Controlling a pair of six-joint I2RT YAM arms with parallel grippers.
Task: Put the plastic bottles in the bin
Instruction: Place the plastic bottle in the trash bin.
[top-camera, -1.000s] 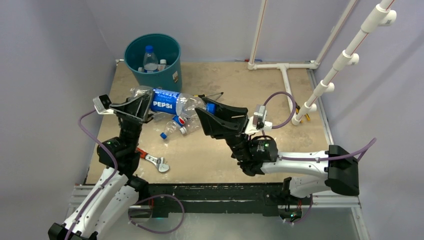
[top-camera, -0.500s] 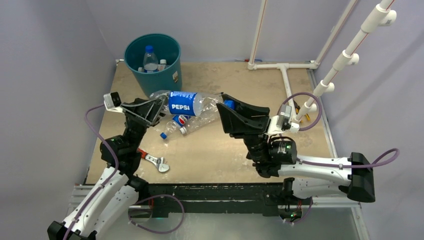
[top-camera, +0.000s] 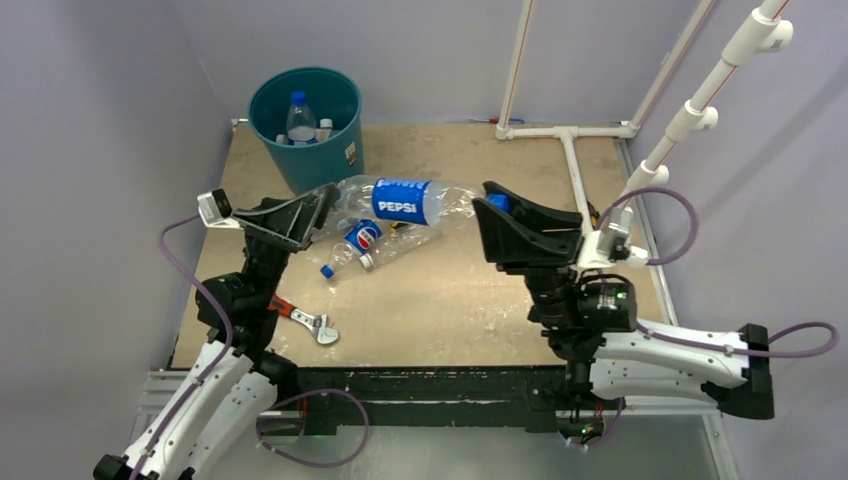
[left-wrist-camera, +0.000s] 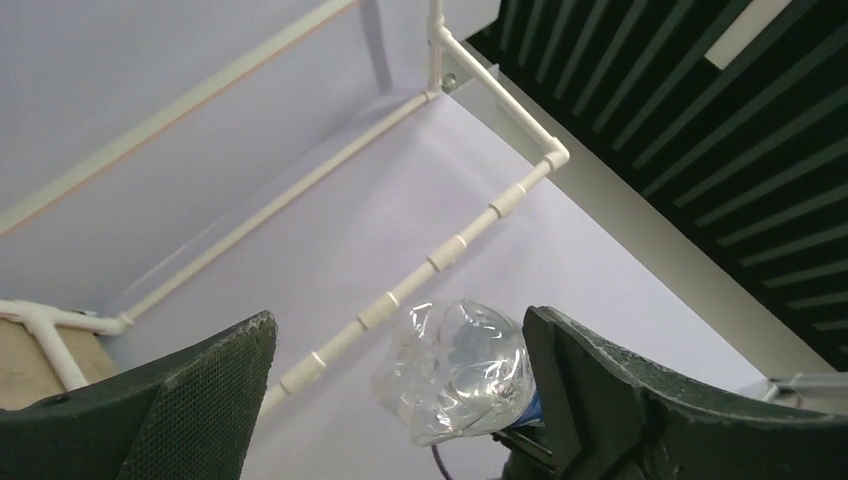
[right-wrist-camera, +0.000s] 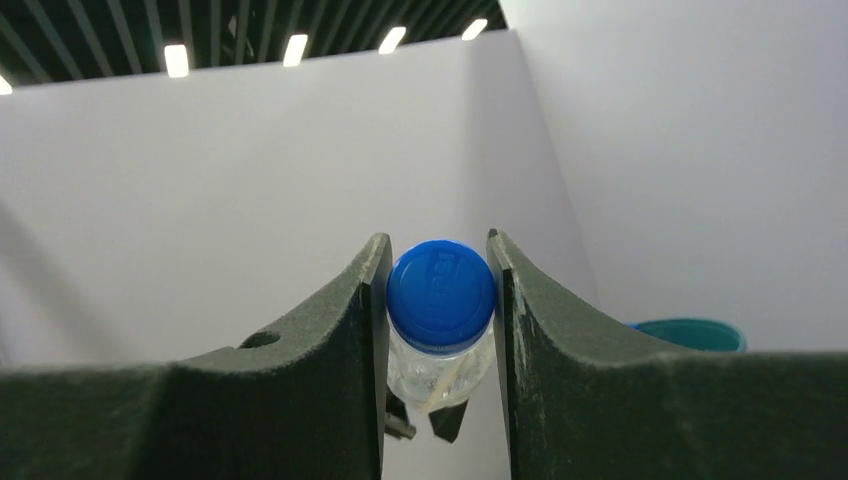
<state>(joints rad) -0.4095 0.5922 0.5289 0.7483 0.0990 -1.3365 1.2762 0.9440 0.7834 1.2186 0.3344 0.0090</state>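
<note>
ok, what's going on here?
The right tool is clamped on the blue cap of a big Pepsi bottle, held roughly level above the table near the bin. The left tool stands open around its base, not gripping. A few bottles sit in the bin; three small ones lie on the table.

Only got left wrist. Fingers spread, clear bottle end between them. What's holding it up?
Observer: The right gripper is clamped on the blue cap of that Pepsi bottle.
Operator: Where's the bin?
Observer: The bin stands at the far left corner of the table, just beyond the left gripper, with bottles already in it.
Operator: More to pick?
Observer: Yes, small bottles lie on the table under the held one.
</note>
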